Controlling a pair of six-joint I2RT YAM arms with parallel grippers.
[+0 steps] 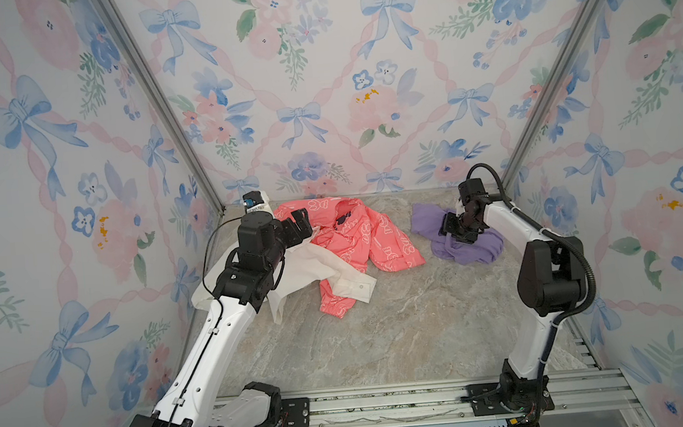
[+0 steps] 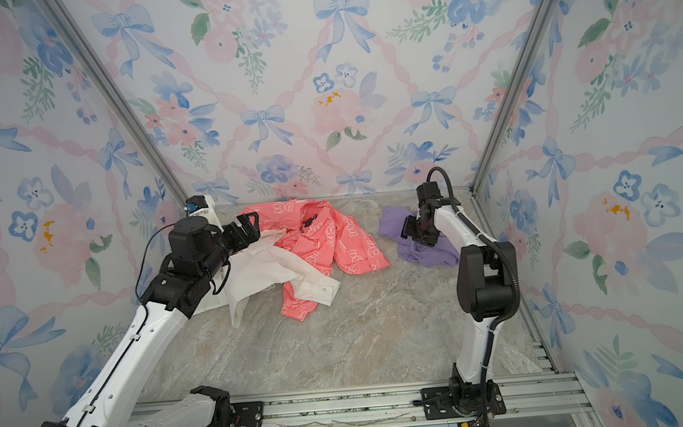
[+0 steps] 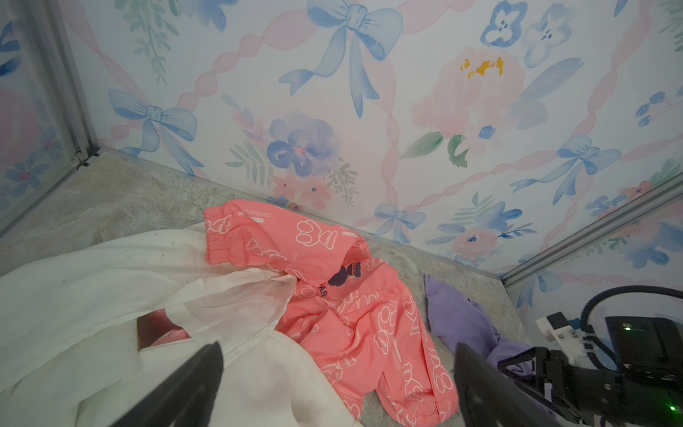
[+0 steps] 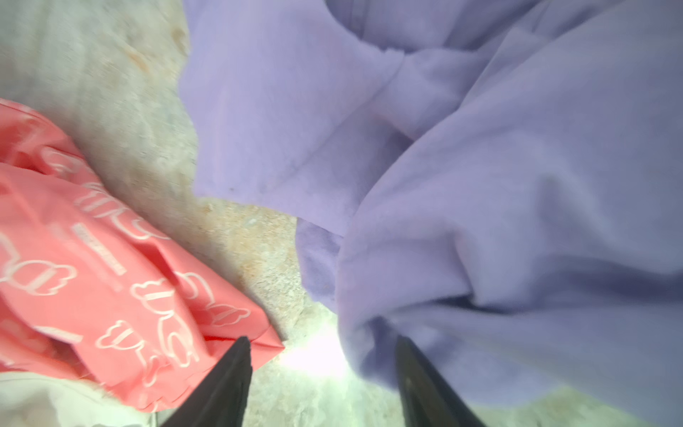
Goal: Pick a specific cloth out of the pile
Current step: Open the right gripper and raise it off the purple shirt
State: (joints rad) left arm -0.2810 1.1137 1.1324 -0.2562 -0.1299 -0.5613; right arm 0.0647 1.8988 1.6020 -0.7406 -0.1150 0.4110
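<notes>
in both top views the purple t-shirt (image 1: 432, 226) lies bunched near the back right corner of the worktop (image 1: 403, 334), apart from the pink jacket (image 1: 371, 237) and the white shirt (image 1: 315, 273), with bare stone between them. the right tool (image 1: 456, 230) sits low over the left edge of the purple t-shirt. whether cloth is caught on it cannot be told from here. if a fold clings to a finger, lifting the arm would likely drag the t-shirt back toward the pink jacket.

in a top view the left tool (image 2: 249, 226) hangs above the white shirt near the back left corner, its jaws wide apart and holding nothing. a sweep of that arm to the right could push the jacket across the gap.

in the left wrist view the left tool (image 3: 338, 384) shows both fingers spread wide, empty, above the white shirt (image 3: 92, 288) and pink jacket (image 3: 369, 325). the purple t-shirt (image 3: 458, 318) lies beyond them, by the right arm.

in the right wrist view the right tool (image 4: 323, 380) has its fingers parted, with bare worktop (image 4: 236, 236) between the tips. one finger (image 4: 425, 384) touches or overlaps the edge of the purple t-shirt (image 4: 517, 185), so a snag looks possible there. the picture is blurred. the pink jacket (image 4: 92, 277) lies near the other finger.
</notes>
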